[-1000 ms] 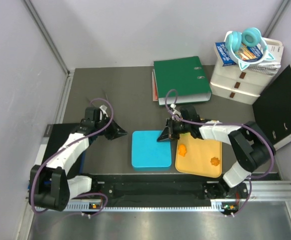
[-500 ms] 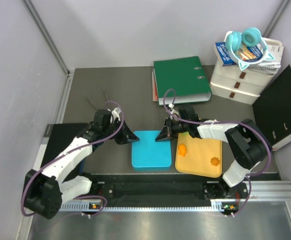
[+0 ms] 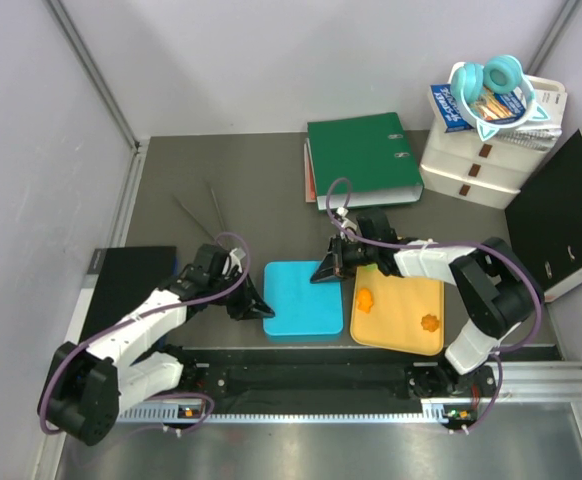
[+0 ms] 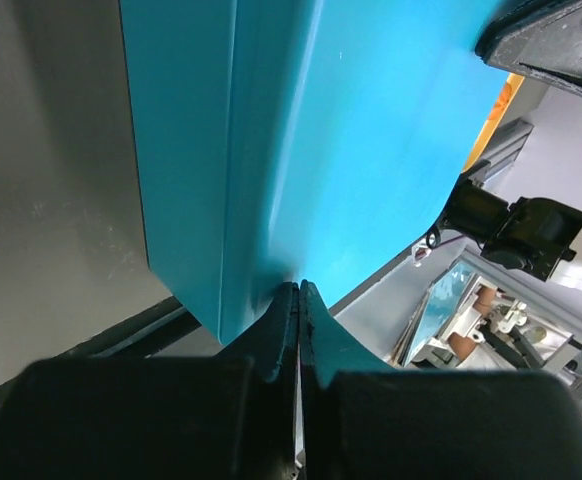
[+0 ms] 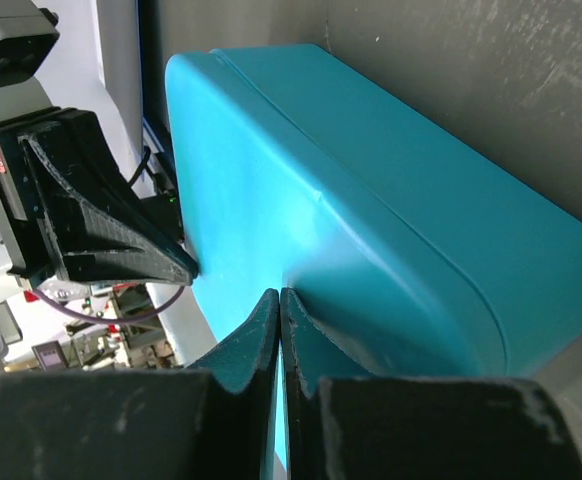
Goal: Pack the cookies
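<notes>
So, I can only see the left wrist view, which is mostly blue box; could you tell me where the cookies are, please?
Observer: Two orange cookies lie on the yellow tray, just right of the blue box.
Operator: Thank you. How does the right gripper stand?
Observer: The right gripper is shut, its tip at the box's far right corner.
Operator: And is anything lying beyond the box?
Observer: A green binder lies flat further back.
</notes>
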### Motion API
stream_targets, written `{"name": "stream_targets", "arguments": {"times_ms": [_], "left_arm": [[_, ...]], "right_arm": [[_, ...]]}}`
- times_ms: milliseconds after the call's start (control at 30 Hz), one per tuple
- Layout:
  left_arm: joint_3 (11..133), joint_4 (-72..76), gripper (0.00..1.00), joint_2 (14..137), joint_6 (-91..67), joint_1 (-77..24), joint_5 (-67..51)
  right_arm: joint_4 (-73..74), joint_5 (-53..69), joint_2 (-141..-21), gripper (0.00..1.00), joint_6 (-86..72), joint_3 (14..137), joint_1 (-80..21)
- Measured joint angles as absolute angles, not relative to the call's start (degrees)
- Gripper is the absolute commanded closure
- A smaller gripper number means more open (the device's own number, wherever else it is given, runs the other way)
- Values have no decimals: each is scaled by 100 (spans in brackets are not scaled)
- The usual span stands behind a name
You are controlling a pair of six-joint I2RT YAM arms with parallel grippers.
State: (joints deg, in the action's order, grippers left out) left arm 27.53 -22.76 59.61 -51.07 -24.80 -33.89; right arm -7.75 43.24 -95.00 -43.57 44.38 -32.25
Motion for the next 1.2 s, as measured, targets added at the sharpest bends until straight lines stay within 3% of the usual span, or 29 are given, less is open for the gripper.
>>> {"name": "stream_targets", "arguments": {"times_ms": [200,300,367,467,600,700,767,900,1100,1200], "left_arm": [[2963,-2327,100,5815,-5089,-2484,-3293],[3374,-2257,89,5634,-5094,-2484,-3234],[3645,-2121,85,5583,-5089,-2484,-3186],[3881,-1918,70,5561,-5107,-2484,-3002],[3983,-1761,61,5592,-5137,-2484,-2724],[4191,-1719,53,5787,-5137,-2482,-2585],[4475,-1747,45,6014,-5100,-2477,-2495],[5275,-2154,43,6469,-4895,-2473,-1973],[6403,-3179,50,7310,-4344,-2458,-585],[6589,-3527,49,7736,-4121,-2434,-121]], "right_arm": [[-773,4324,-9500,100,-4357,4438,-3225],[-773,4322,-9494,100,-4357,4438,-3225],[-766,4303,-9470,93,-4359,4438,-3232],[-672,4160,-9321,75,-4357,4438,-3260],[-454,3972,-8895,50,-4357,4438,-3264],[-198,3868,-8416,36,-4333,4499,-3264],[10,3774,-8082,31,-4268,4630,-3271],[523,3406,-7393,25,-3968,4932,-3317],[1372,2370,-6145,23,-3382,5004,-3472],[1645,1911,-5730,23,-3188,4984,-3476]]}}
